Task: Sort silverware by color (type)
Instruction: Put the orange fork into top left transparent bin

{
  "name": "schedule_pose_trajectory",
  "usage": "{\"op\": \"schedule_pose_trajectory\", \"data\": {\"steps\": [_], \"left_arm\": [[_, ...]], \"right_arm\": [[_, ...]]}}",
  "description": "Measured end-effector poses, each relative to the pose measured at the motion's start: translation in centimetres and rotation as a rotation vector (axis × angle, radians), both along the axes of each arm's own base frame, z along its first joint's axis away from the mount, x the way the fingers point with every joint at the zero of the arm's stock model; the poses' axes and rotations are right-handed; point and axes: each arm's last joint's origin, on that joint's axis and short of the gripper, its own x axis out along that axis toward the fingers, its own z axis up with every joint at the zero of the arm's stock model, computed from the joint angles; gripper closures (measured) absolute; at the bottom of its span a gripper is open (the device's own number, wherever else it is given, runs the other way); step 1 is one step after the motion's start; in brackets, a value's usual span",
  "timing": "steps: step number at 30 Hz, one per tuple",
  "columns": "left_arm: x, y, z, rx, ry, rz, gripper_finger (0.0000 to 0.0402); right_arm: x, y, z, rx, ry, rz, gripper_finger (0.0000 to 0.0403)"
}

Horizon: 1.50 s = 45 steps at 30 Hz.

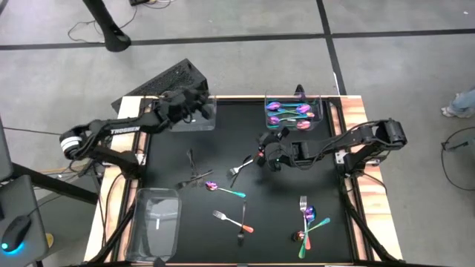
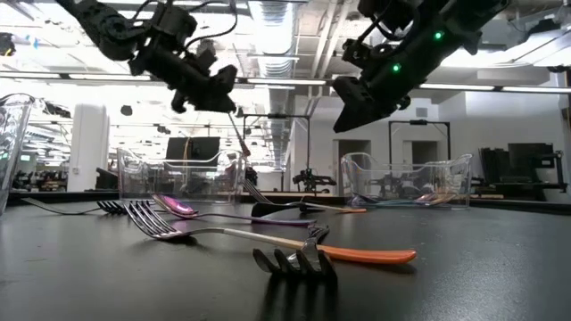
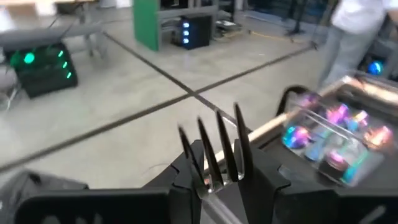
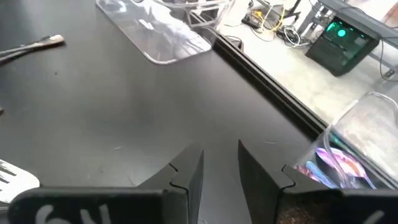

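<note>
The left gripper (image 3: pixel 217 180), clamped on a dark fork (image 3: pixel 214 149), hovers over the far-left tray (image 1: pixel 194 119) and should lower before letting go, while the right gripper (image 4: pixel 221 165), fingers parted and empty, waits mid-table near the iridescent spoons' tray (image 1: pixel 320 111).

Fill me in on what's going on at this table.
Two robot arms are sorting coloured forks and spoons into clear trays. The left tool is shut on a dark fork and holds it up by the tray at the table's far left corner. The right tool hangs empty over the black mat, fingers apart, just in front of the far right tray, which holds the iridescent spoons. More cutlery lies loose on the mat.
</note>
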Motion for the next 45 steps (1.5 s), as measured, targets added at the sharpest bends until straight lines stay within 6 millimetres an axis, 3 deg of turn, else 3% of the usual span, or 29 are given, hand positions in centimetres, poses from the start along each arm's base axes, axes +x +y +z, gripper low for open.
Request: {"op": "schedule_pose_trajectory", "data": {"steps": [5,14,19,22,27,30,36,41,45], "left_arm": [[-1.9,0.8,-1.5,-0.092,-0.044,0.081,0.033],[-2.7,1.1,-2.5,-0.206,-0.12,0.106,0.023],[-2.7,1.1,-2.4,-0.208,-0.12,0.08,0.0185],[-2.5,1.0,-2.4,-0.207,-0.106,-0.007,0.0173],[-1.5,0.0,-1.9,-0.191,-0.108,-0.324,0.0173],[-1.0,-0.9,-1.6,-0.164,-0.104,-0.446,0.0175],[0.0,-2.7,-1.3,-0.059,-0.027,-0.524,0.0176],[0.7,-4.1,-1.4,-0.024,0.019,-0.578,0.0176],[1.3,-5.2,-1.6,-0.004,0.059,-0.574,0.0176]], "right_arm": [[-0.1,0.0,-0.1,0.004,0.012,-0.004,0.0278],[-0.1,-0.5,-0.3,0.055,-0.013,-0.03,0.0278],[0.8,-2.3,-2.3,0.208,0.022,0.074,0.0278],[1.8,-3.1,-4.2,0.269,0.055,0.17,0.0278],[3.5,-3.3,-6.8,0.311,0.111,0.353,0.0277],[4.4,-3.2,-7.1,0.319,0.134,0.402,0.0277],[4.7,-2.5,-6.3,0.314,0.19,0.439,0.0277],[3.8,-2.1,-3.7,0.304,0.192,0.44,0.0277],[2.9,-1.6,-3.1,0.329,0.245,0.454,0.0277]]}}
